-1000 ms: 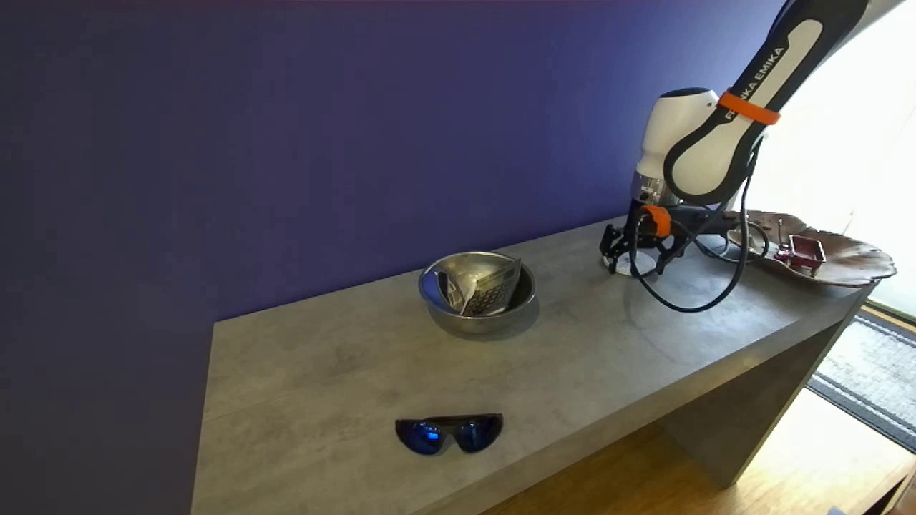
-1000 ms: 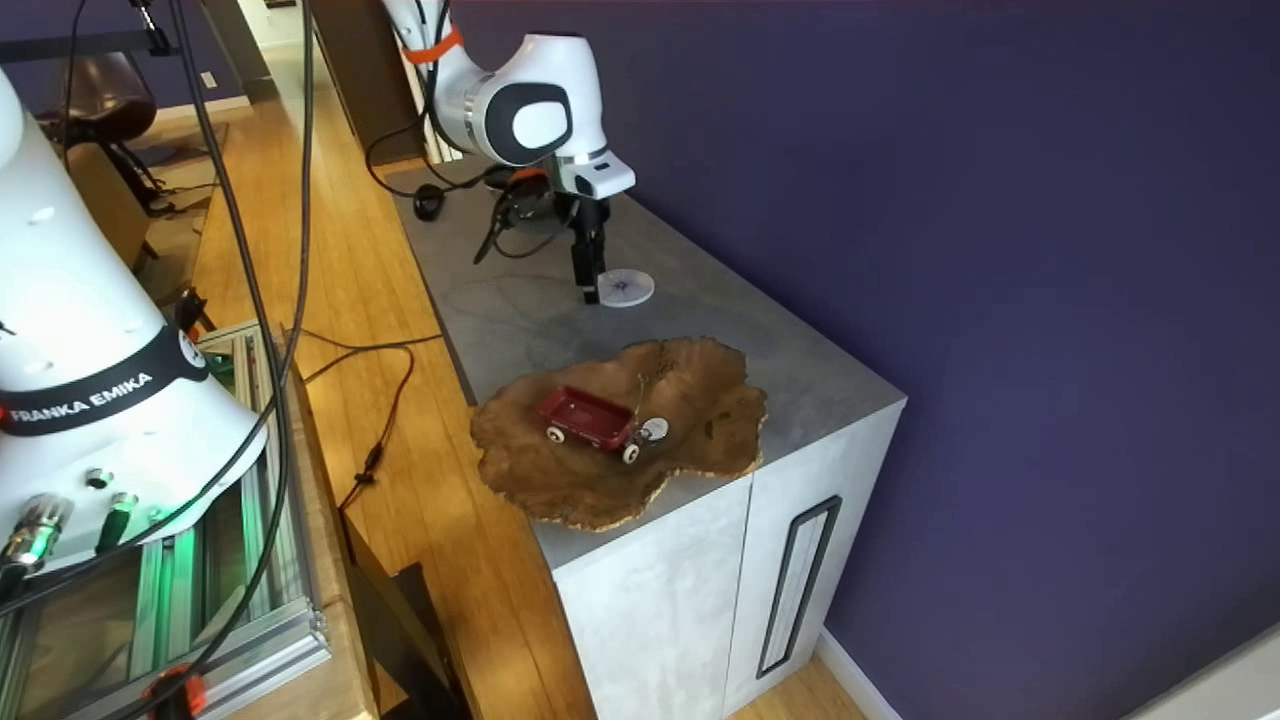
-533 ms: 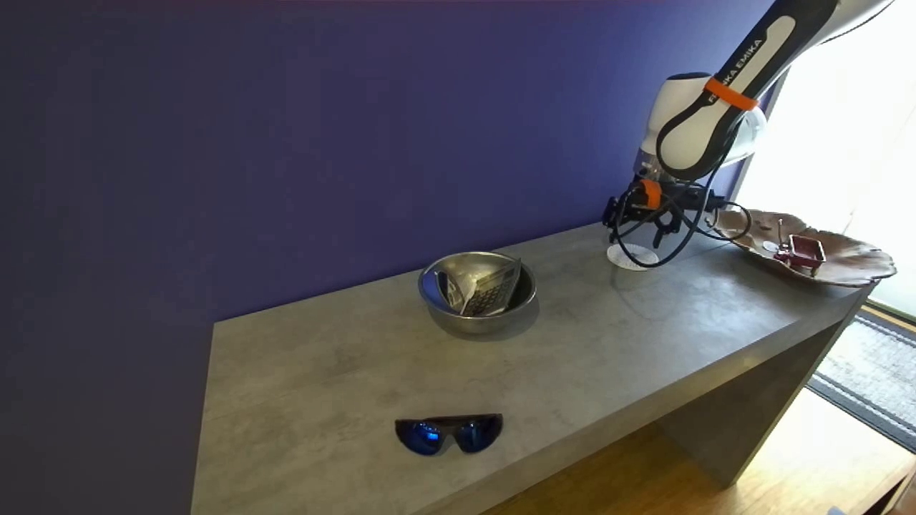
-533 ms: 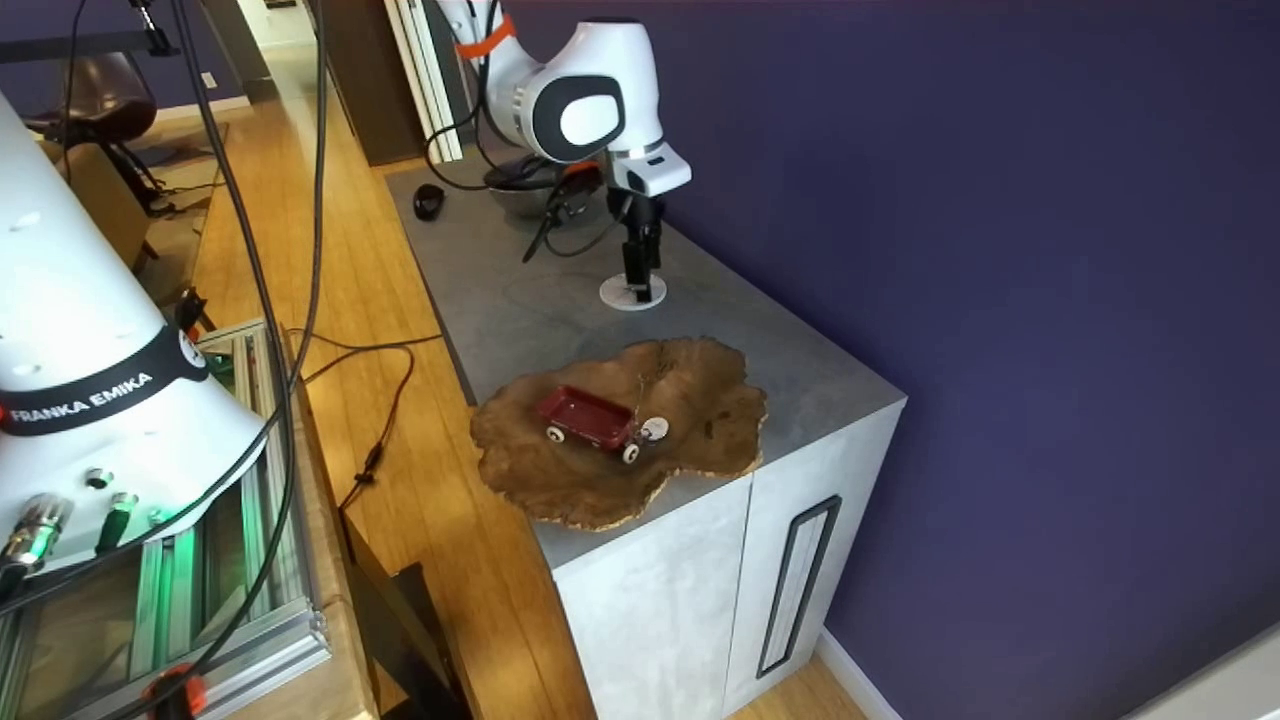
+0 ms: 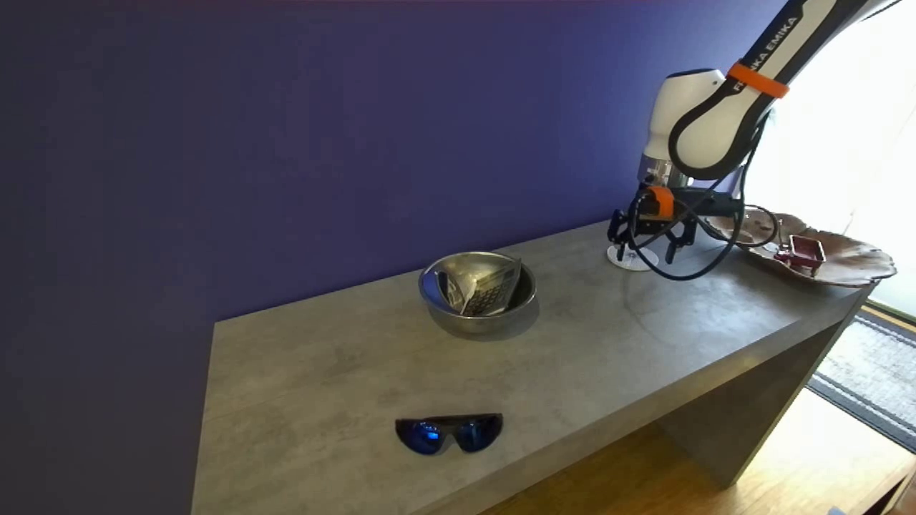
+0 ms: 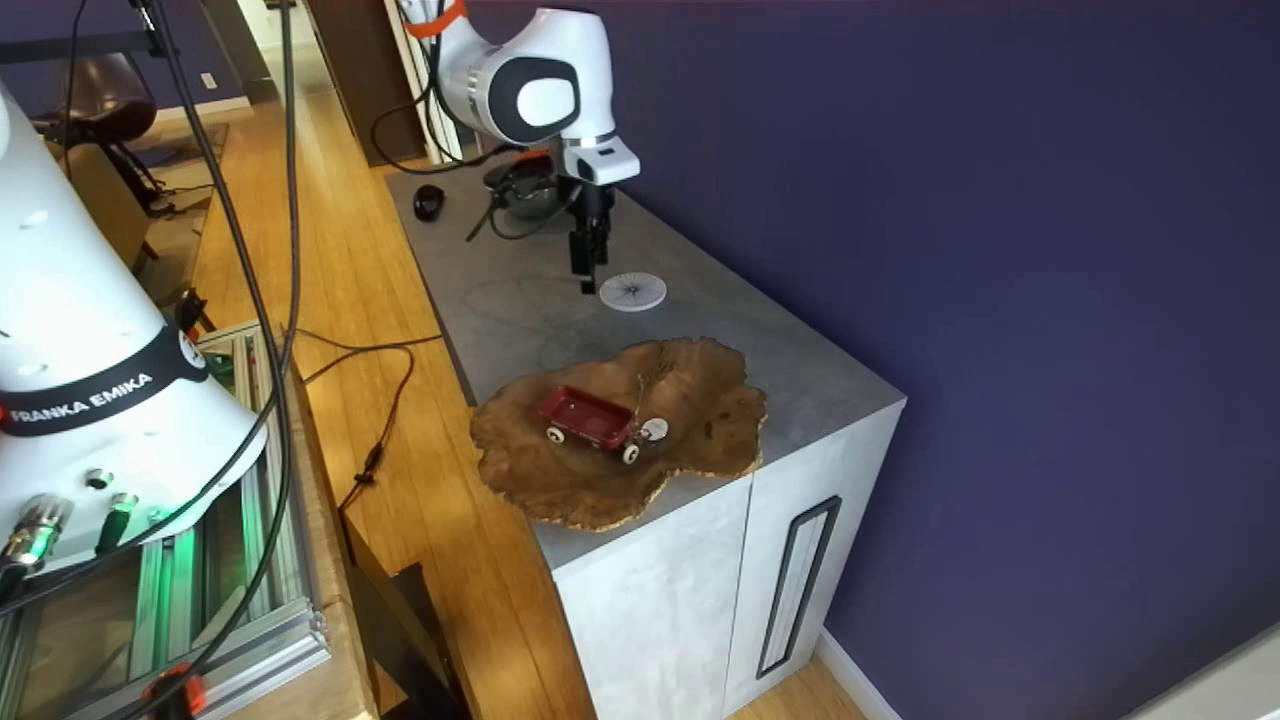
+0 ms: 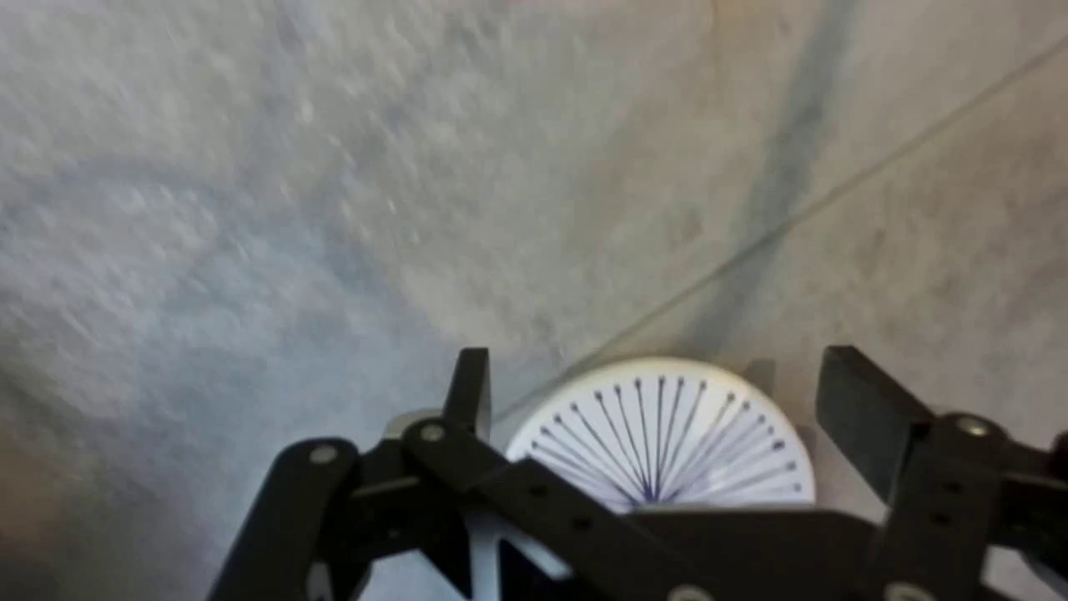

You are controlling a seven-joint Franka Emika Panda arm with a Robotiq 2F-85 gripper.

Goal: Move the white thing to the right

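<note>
The white disc (image 7: 659,442), printed with fine dark rays, lay flat on the grey counter (image 5: 358,365). It looked thin, stiff and light, possibly brittle, its smooth face likely to slide; opposite points of the rim seemed the best hold, taken low, with little width to spare. The gripper (image 7: 655,392) was released, jaws spread, grasping nothing; in an exterior view it hung at the disc's nine o'clock, with a wooden platter (image 6: 545,480) at six bearing a red wagon (image 6: 588,418). In an exterior view the steel bowl (image 5: 479,325) stood toward the disc's half past eight
</note>
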